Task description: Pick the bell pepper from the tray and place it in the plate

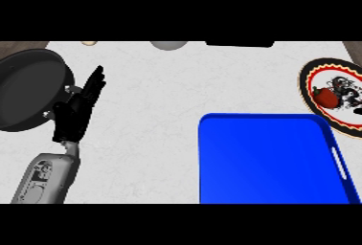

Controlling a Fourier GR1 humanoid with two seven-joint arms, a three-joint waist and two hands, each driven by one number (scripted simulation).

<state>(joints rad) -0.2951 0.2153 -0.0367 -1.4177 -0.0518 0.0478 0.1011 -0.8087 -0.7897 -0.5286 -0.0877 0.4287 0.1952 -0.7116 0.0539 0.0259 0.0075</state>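
A small, glossy red bell pepper [326,97] already lies inside the patterned plate [309,98] at the counter's right edge, just beyond the far right corner of the bare blue tray [262,162]. The only hand showing, the left hand [74,112], rests well apart near the counter's left edge beside a black pan [28,88], its fingers straight and held together, clasping nothing. The right hand is out of view, and the pepper looks roundish with no clear long axis.

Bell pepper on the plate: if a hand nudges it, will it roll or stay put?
The bell pepper looks rounded and lumpy, so it would probably wobble rather than roll far. The plate looks shallow, so a hard push might carry it over the rim.
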